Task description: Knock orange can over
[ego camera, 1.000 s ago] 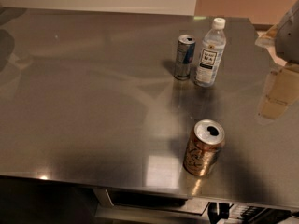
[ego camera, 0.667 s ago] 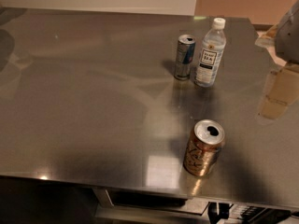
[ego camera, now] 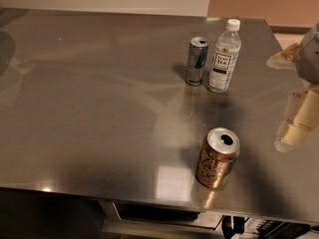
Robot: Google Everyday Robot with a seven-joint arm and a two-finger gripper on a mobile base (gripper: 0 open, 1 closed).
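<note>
Orange can (ego camera: pixel 217 158) stands upright near the table's (ego camera: pixel 89 108) front edge.
Your gripper (ego camera: pixel 298 123) hangs at the far right, apart from it; you cannot tell its opening.

Shiny metal orange can (ego camera: pixel 217 159); matt claw (ego camera: pixel 298 126) far right.
</note>
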